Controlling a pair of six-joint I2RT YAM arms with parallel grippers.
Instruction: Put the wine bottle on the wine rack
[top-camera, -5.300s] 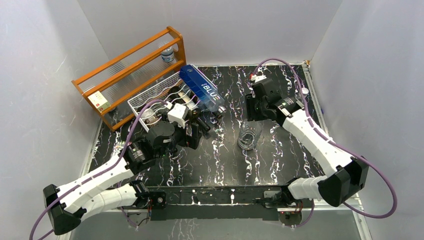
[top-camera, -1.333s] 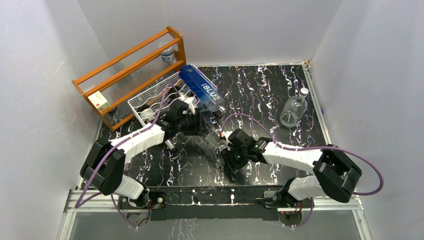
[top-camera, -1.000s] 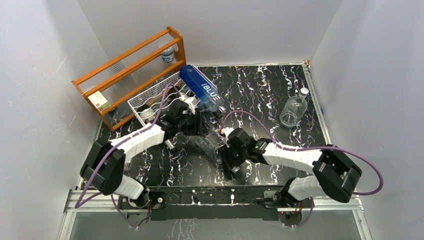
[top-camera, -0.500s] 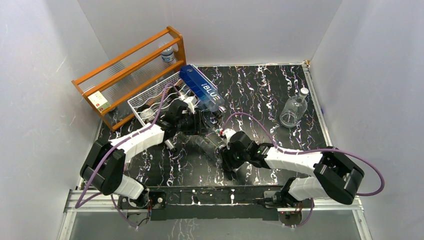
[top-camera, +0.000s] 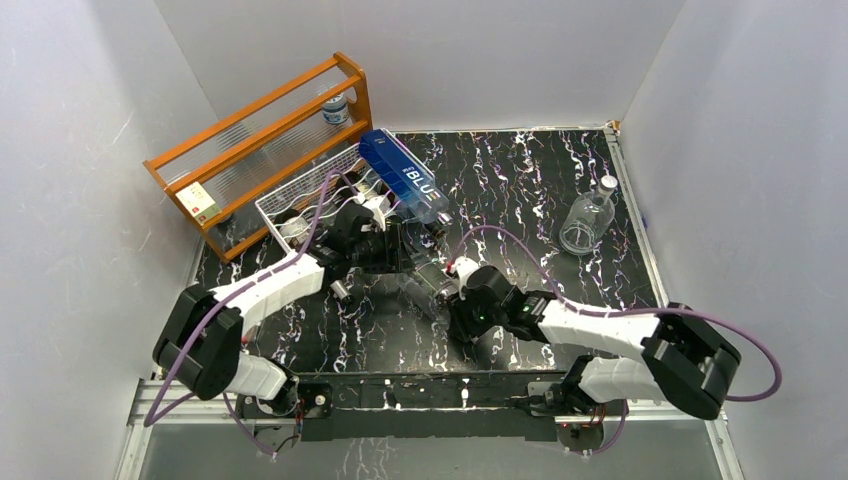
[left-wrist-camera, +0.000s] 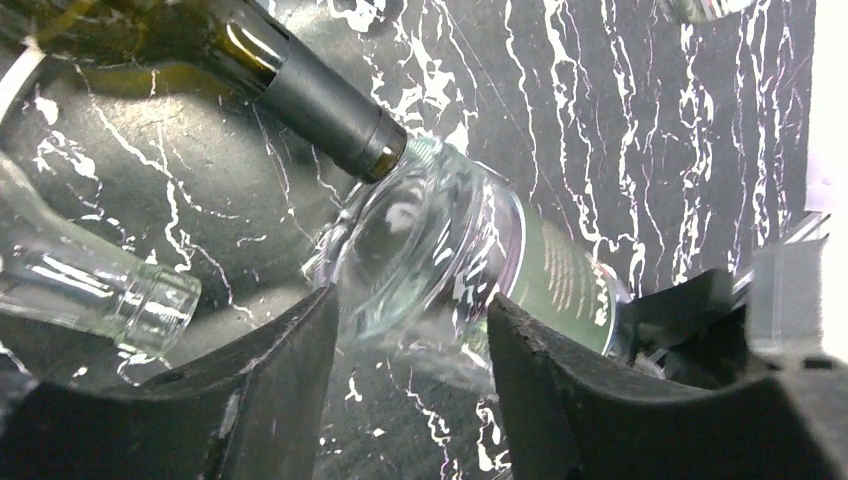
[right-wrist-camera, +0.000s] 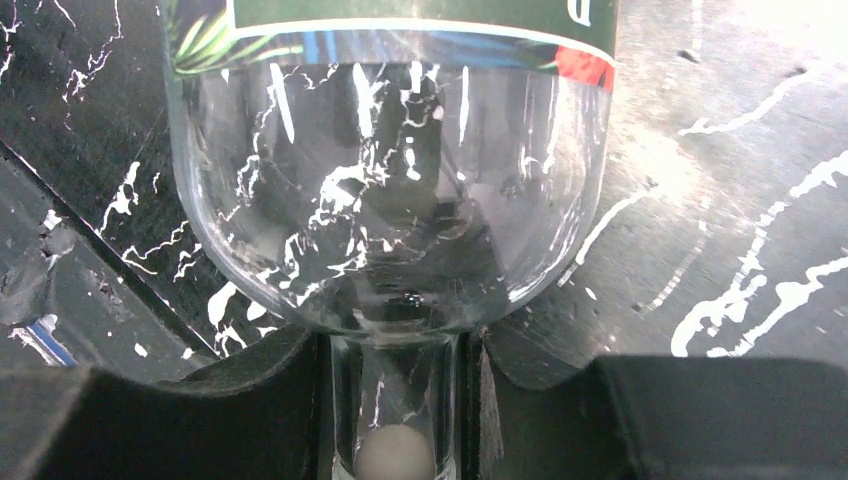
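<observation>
Your clear, green-labelled wine bottle lies on its side at centre frame on the marbled surface, off the wine rack at upper left. Your left tool is opening at its base; your right tool pinches the neck, both arms angled inward.

Swung the right arm from the far right of the surface to the near middle. Narrowed the right hand within the last second onto the neck of the clear glass wine bottle with a green label. Left the round clear glass flask at the far right. Pulled the elbow of the left arm in from the near-left corner.
</observation>
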